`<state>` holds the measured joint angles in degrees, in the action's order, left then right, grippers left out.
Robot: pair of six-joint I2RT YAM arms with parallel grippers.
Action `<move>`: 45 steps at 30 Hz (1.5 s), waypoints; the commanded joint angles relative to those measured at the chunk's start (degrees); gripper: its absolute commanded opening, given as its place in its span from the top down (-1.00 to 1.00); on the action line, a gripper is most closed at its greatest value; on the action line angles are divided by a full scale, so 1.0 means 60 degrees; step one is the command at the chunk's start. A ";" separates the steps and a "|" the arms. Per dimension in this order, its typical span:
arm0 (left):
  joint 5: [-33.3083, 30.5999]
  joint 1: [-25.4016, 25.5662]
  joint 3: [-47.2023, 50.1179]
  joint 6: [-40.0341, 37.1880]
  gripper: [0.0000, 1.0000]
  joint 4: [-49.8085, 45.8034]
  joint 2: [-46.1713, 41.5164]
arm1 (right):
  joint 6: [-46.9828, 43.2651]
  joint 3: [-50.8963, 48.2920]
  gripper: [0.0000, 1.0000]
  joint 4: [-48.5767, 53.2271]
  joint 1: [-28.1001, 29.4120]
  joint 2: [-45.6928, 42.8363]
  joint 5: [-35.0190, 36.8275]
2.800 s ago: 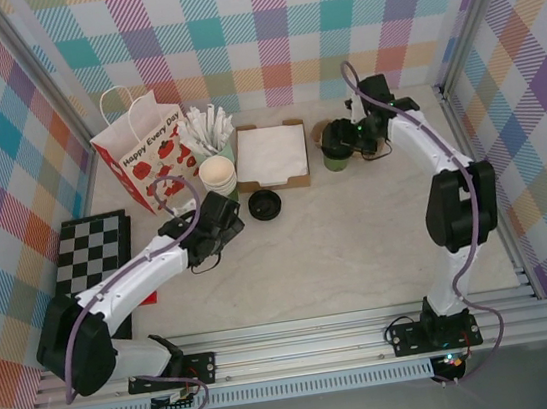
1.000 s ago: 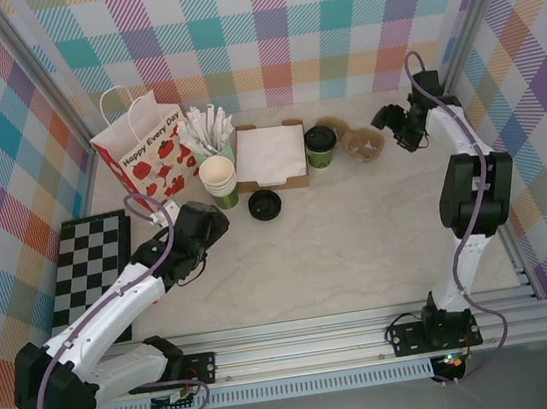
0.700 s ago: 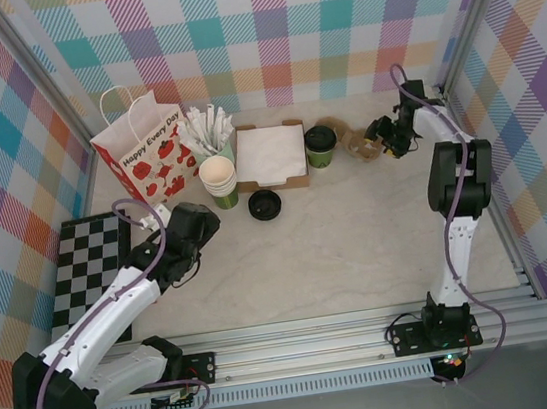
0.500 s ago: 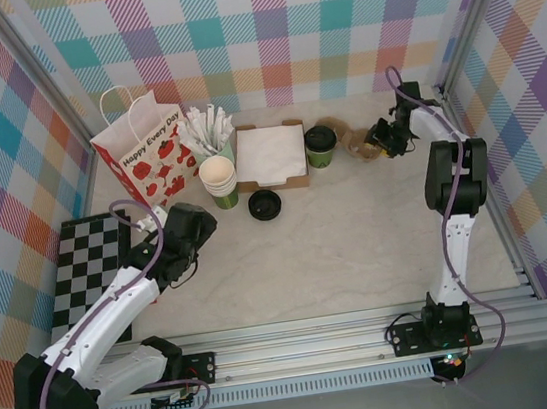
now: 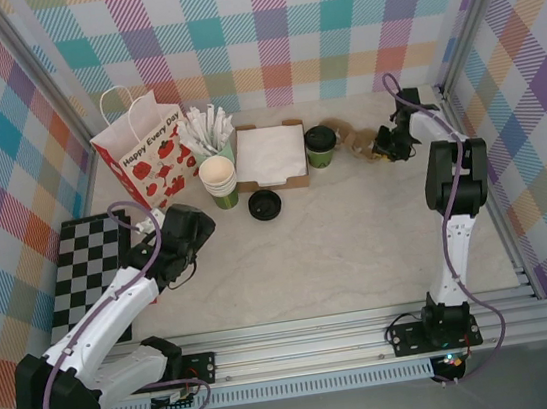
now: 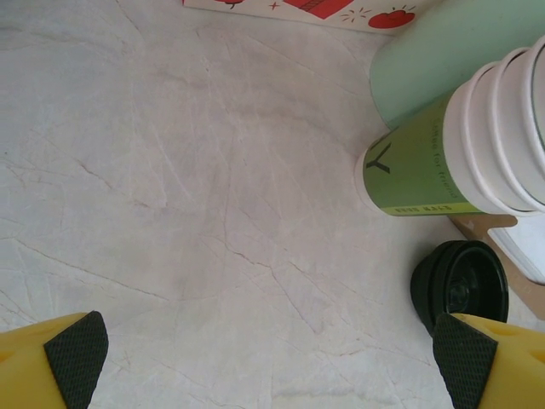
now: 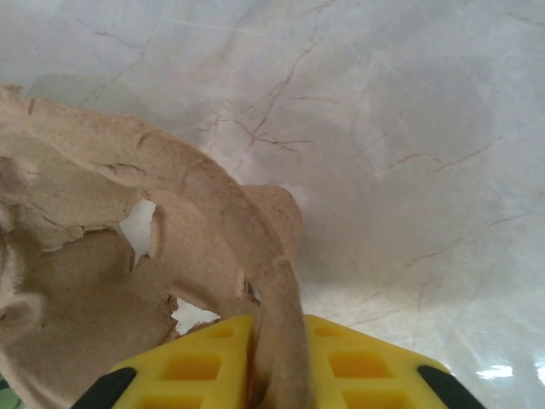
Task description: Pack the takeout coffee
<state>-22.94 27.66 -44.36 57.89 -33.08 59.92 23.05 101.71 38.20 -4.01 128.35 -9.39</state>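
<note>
The takeout coffee point(image 5: 321, 145), a green cup with a black lid, stands at the back of the table beside a cardboard box. Just right of it lies a brown pulp cup carrier point(image 5: 359, 142). My right gripper point(image 5: 385, 143) is shut on the carrier's right edge. In the right wrist view the yellow fingers point(image 7: 204, 362) pinch a strip of the carrier point(image 7: 94, 281) at my right gripper point(image 7: 277, 345). My left gripper point(image 5: 194, 227) hangs open over bare table at the left. Its pads point(image 6: 77, 354) stand wide apart around my left gripper point(image 6: 272, 362), holding nothing.
A stack of lidless green cups point(image 5: 217, 177) point(image 6: 451, 153) and a loose black lid point(image 5: 265, 203) point(image 6: 460, 285) sit near the left gripper. A strawberry gift bag point(image 5: 146, 159), a box of napkins point(image 5: 272, 154) and a checkerboard point(image 5: 85, 265) occupy the left and back.
The right gripper came down from over the takeout coffee to the carrier and closed on its edge. The left arm drew back slightly toward the left.
</note>
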 commanded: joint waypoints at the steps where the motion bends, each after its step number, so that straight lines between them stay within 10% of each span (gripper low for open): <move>1: 0.0021 -0.0244 0.0208 0.0108 -1.00 -0.0286 -0.0227 | -0.0239 -0.0489 0.69 -0.0121 -0.0148 -0.0796 0.0404; 17: 0.0873 -0.0512 0.0110 -0.0317 -1.00 0.0519 0.0390 | -0.1009 -0.5679 0.91 -0.0864 -0.0932 -0.5159 0.1879; 24: 0.0637 -0.0538 0.0115 -0.0213 -1.00 0.0826 0.0560 | -0.1116 -0.7245 0.89 0.0189 0.0087 -0.7035 -0.0221; 37: 0.1339 -0.0538 0.0301 -0.1124 -1.00 0.1331 0.0423 | -0.3279 -0.6963 0.86 0.1948 0.2954 -0.6733 -0.1335; 45: 0.1111 -0.0514 -0.0098 -0.0892 -1.00 0.0326 0.0814 | -0.3578 -0.6055 0.66 0.1278 0.3826 -0.5384 0.0229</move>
<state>-14.61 25.08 -43.27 52.86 -27.35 64.71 3.38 62.78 46.78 18.72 95.35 -11.97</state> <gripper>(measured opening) 0.999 0.146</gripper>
